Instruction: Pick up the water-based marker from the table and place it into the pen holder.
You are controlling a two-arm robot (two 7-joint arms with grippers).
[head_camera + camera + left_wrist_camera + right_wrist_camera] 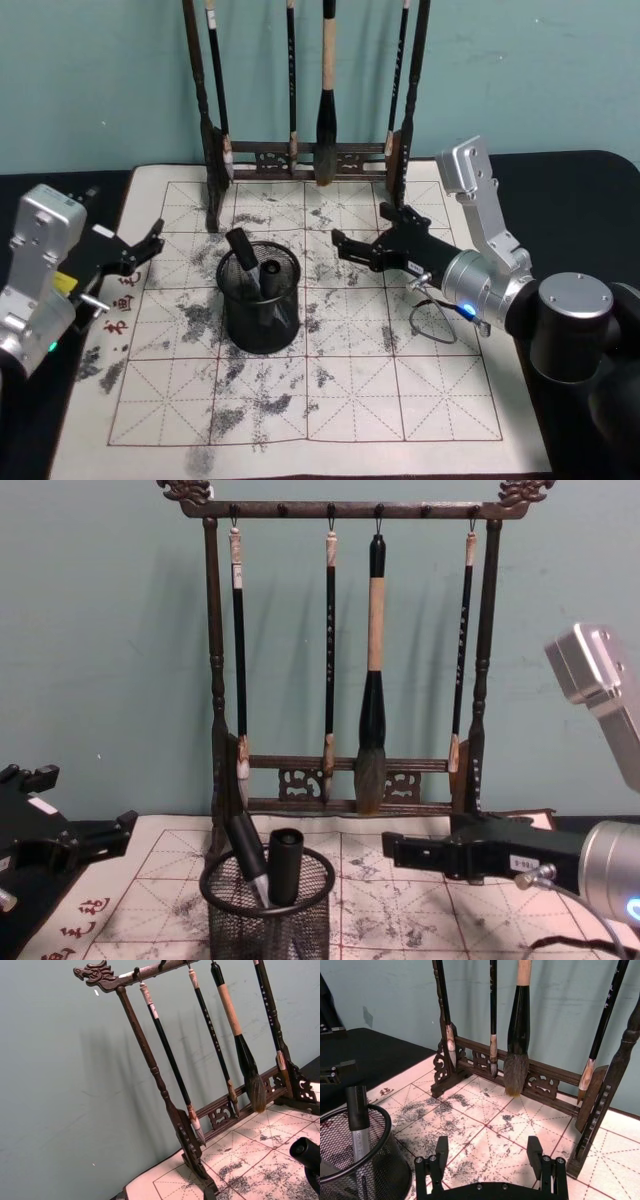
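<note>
The black wire-mesh pen holder (pixel 232 310) (pixel 222 920) (pixel 385 1170) stands on the left half of the calligraphy mat. Two markers lean inside it. Both have a black cap and grey barrel (pixel 240 250) (pixel 247 852) (pixel 358 1125). I cannot tell which is the water-based marker. My right gripper (pixel 362 230) (pixel 488 1152) hovers open and empty just right of the holder, and its dark fingers (pixel 420 852) reach in from the right. My left gripper (pixel 152 243) rests open at the mat's left edge.
A tall dark carved brush rack (pixel 300 158) (pixel 345 805) (pixel 150 1055) with several hanging brushes stands at the back of the mat. The ink-stained gridded mat (pixel 330 400) lies on a black table (pixel 570 180). A thin cable loop (pixel 430 322) lies by the right arm.
</note>
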